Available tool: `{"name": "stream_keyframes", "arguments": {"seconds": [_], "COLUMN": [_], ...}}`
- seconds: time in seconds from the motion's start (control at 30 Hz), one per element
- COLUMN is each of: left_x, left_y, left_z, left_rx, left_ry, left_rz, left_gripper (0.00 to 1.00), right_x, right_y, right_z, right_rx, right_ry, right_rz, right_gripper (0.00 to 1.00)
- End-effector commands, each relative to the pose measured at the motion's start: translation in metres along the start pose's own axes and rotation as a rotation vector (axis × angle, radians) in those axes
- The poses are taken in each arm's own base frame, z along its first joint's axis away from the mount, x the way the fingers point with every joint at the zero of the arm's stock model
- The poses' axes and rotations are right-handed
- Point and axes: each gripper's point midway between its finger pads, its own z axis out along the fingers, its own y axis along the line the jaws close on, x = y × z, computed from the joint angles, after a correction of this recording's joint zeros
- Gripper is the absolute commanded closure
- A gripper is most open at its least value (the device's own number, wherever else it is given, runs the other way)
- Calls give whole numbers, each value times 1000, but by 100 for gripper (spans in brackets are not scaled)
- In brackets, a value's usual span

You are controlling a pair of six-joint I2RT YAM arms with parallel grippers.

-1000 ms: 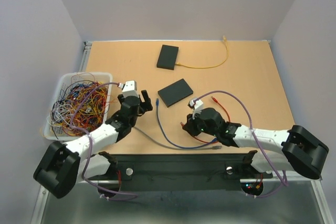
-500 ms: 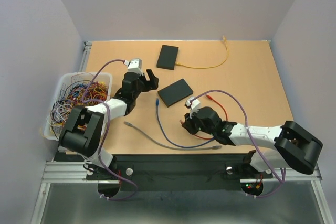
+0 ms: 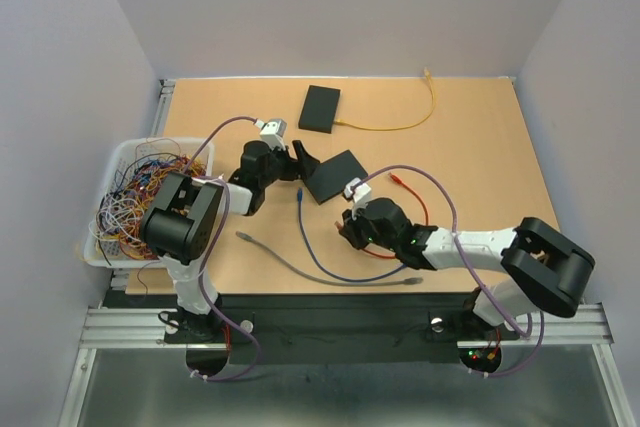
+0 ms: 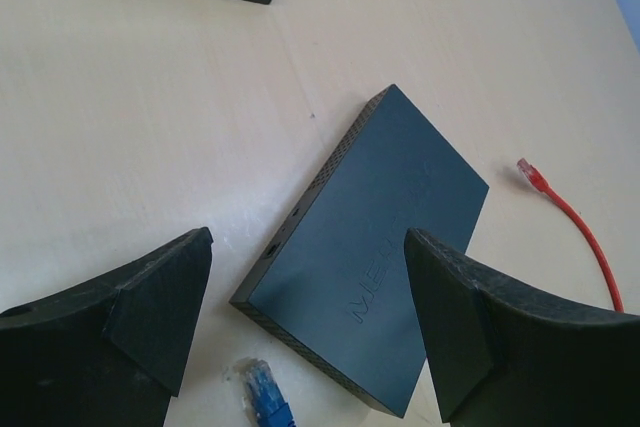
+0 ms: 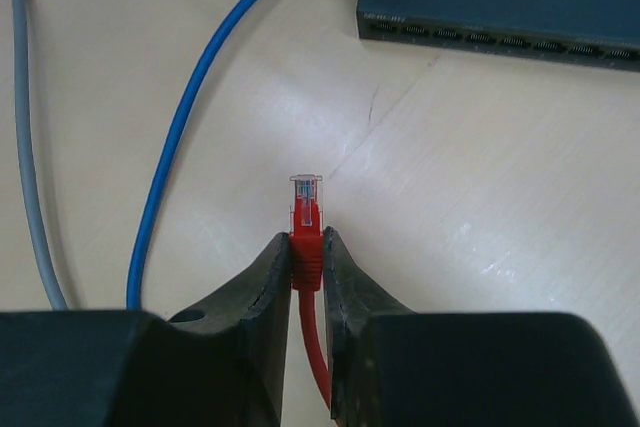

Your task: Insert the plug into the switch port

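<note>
Right tool (image 5: 306,247) is clamped on the boot of the red plug (image 5: 306,209), one finger on either side, with the clear connector tip projecting beyond them. Left tool (image 4: 308,247) has its fingers wide apart, straddling one end of the network switch (image 4: 380,277). Contact with the casing cannot be confirmed.

Worktop (image 3: 480,167): tan and level. In the top view the switch lies near its centre, a flat dark-grey slab set diagonally. The left tool is at the switch's left corner. The right tool is below the switch in the frame and apart from it.

Port row (image 5: 500,35): in the right wrist view it runs along the lower face of the switch, across the upper right of the frame, with the openings turned towards the tool.

Governing relation: the plug's long axis points straight up the frame, while the port row begins to the upper right of its tip. Judgement: the plug must shift rightward as well as advance. Its axis looks nearly square to the port face. The right arm carries the plug. The left arm is nearer the switch and is placed to steady it.

Blue cable (image 5: 190,117) lies to the left, outside that path. Red cable (image 5: 318,367) trails back between the fingers.

Plug condition: red boot and transparent connector. Its latch side cannot be told.
</note>
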Motion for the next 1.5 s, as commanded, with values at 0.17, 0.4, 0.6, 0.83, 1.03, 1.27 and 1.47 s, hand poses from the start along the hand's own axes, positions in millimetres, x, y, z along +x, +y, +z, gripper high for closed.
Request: {"name": "stream_keyframes", "arguments": {"seconds": [0.17,0.4,0.6,0.83,1.03,1.27,1.47], "left_x": [-20,-8,2,10,13,15,17], "left_y": [-25,-21,-22,-30,-24,-21,-20], "left_z": [13,16,20,28,27,24,26], "left_rx": [150,154,199,294,264,245,240], "left_ry": [-45,-33,-44,-39,-31,-37,-33], "left_rz": [30,-5,-20,-7,11,8,7], "left_gripper": [12,12,12,15,18,19,25], "right_x": [-54,-46,-32,-16,-13,-18,-26], "right_y": [-5,-17,-30,-34,-32,-30,-27], "right_z": [36,57,58,72,81,85,87], "right_rx": [121,207,272,293,282,280,269], "right_ry": [-62,-19,4,43,37,22,16], "right_rz": [29,43,37,35,41,53,59], "right_gripper": [100,100,100,100,100,99,99]}}
